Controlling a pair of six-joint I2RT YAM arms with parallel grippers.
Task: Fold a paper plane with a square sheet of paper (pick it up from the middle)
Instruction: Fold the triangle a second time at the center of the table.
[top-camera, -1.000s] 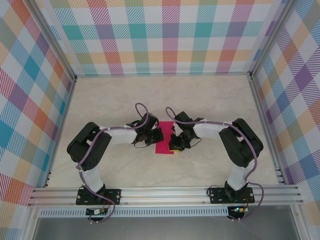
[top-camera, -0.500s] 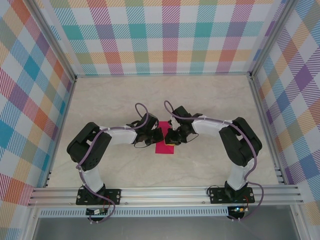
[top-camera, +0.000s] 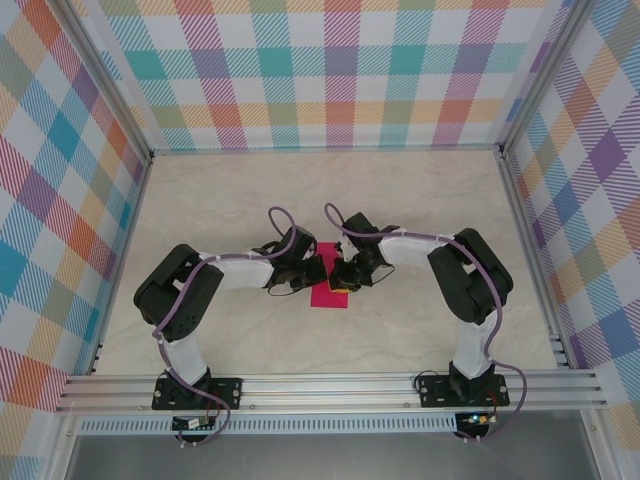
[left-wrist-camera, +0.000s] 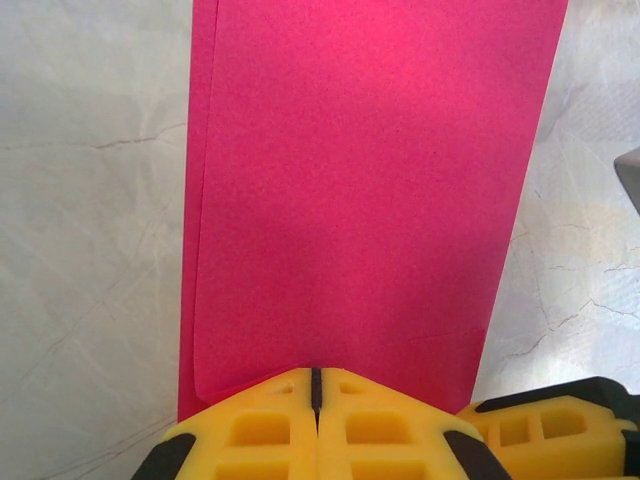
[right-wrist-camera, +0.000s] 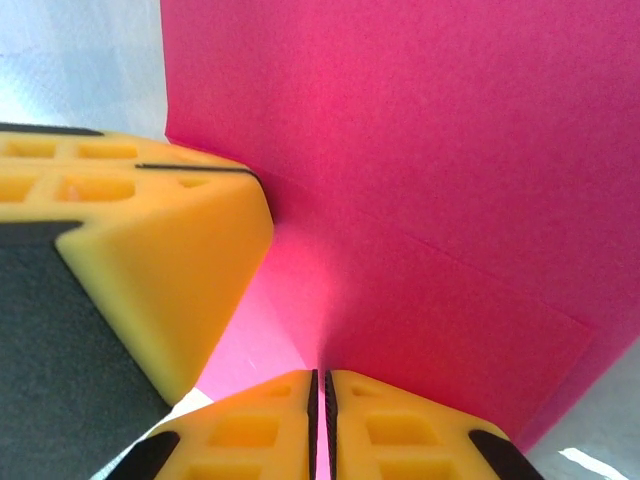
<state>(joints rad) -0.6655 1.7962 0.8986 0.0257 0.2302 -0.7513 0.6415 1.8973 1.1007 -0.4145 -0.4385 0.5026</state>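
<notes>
Currently the folded magenta-pink paper sheet (top-camera: 328, 296) lies flat on the pale marble tabletop (top-camera: 420, 200), a strip with its long axis running from the tabletop's near edge toward its far edge. The left gripper (left-wrist-camera: 315, 395) and the right gripper (right-wrist-camera: 320, 395) flank it, both closed. The left wrist view resolves doubled layers; overhead does not.

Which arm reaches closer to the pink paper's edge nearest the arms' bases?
Right. The right arm rests shut jaws on the paper near that edge; the left arm presses shut jaws on its left side, further back.
</notes>
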